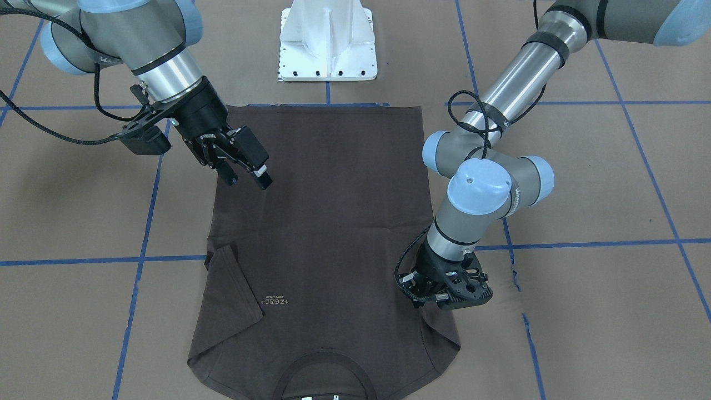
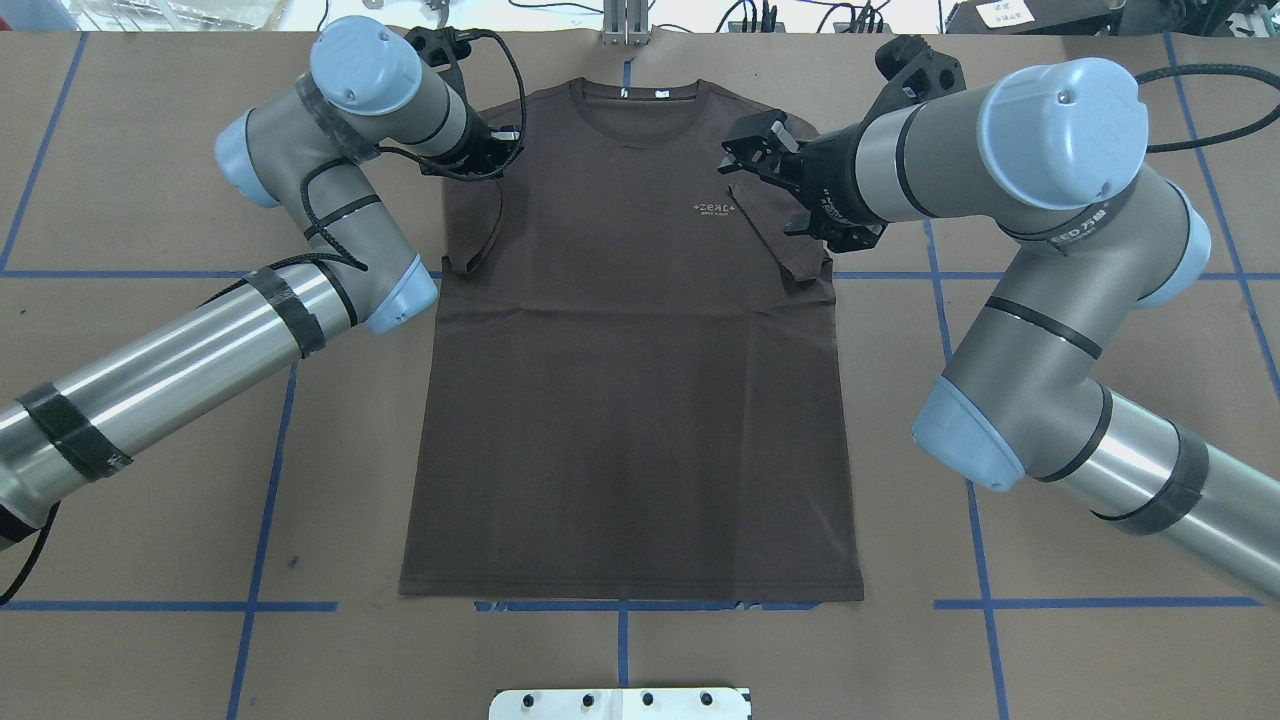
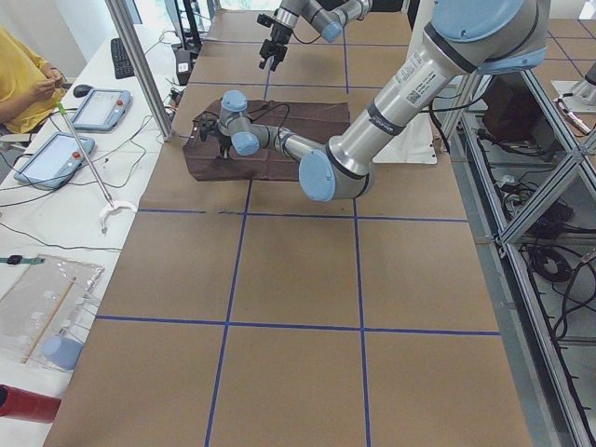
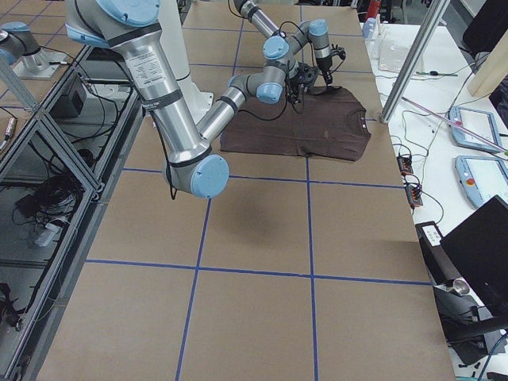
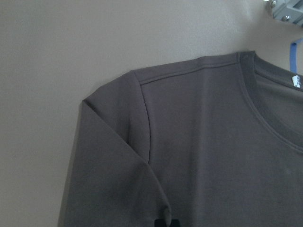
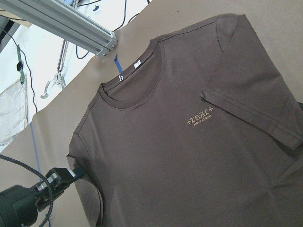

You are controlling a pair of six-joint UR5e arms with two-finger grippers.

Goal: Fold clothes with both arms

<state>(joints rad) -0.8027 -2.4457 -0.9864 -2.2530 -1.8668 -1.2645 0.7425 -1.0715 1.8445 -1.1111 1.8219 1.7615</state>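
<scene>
The T-shirt point(image 2: 630, 400) is lying flat, face up, in the middle of the tabletop point(image 2: 120, 130). Its collar point(image 2: 640, 95) points toward the far edge and its hem point(image 2: 630, 595) toward the robot's edge. Both sleeves are turned in over the body. The right sleeve point(image 2: 785, 235) lies across the chest just beside the lettering point(image 2: 714, 208), and the left sleeve point(image 2: 478, 225) is tucked along its side. That squares the shirt into a rough rectangle, which I'd guess is the whole point before any bigger fold.

The right claw point(image 1: 247, 179) hangs over its own side of the shirt with its fingers spread and nothing in them. In the side view it's well clear of the cloth. The left claw point(image 2: 495, 145) sits low at the left shoulder, right by the tucked sleeve. It's still pinching fabric there.

My read is that the sleeve stage is about done. Next is probably grabbing the collar-end corners and carrying them to the hem. The main risk is the sleeves flopping back out on the way.
</scene>
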